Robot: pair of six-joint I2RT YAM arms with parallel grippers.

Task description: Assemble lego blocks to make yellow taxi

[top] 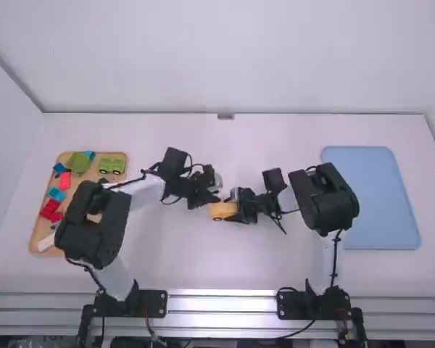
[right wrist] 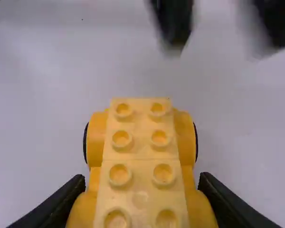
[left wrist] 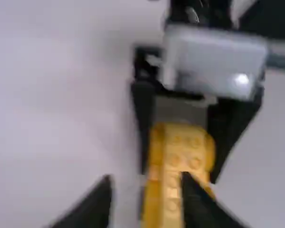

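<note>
Right now, the yellow toy car [right wrist: 140,154] sits between the fingers of the right gripper [top: 230,209], near the middle of the white table [top: 174,254]. These fingers press on its two sides, parted by the width of the body; two rows of studs run along its top, and dark wheel edges [right wrist: 196,137] show at its sides. The left gripper [top: 214,194] is close to the car's other end, its fingers spread apart with nothing gripped.

At the table's left, a wooden tray [top: 33,239] carries a green toy vehicle [top: 112,165], a green block [top: 78,162], red blocks [top: 51,210], a blue block [top: 56,194] and a white block [top: 46,242]. The left arm [top: 94,217] crosses above the tray and hides part of it. At the right lies a blue tray [top: 384,196], its near-left part overlapped in the high view by the right arm [top: 326,203].
</note>
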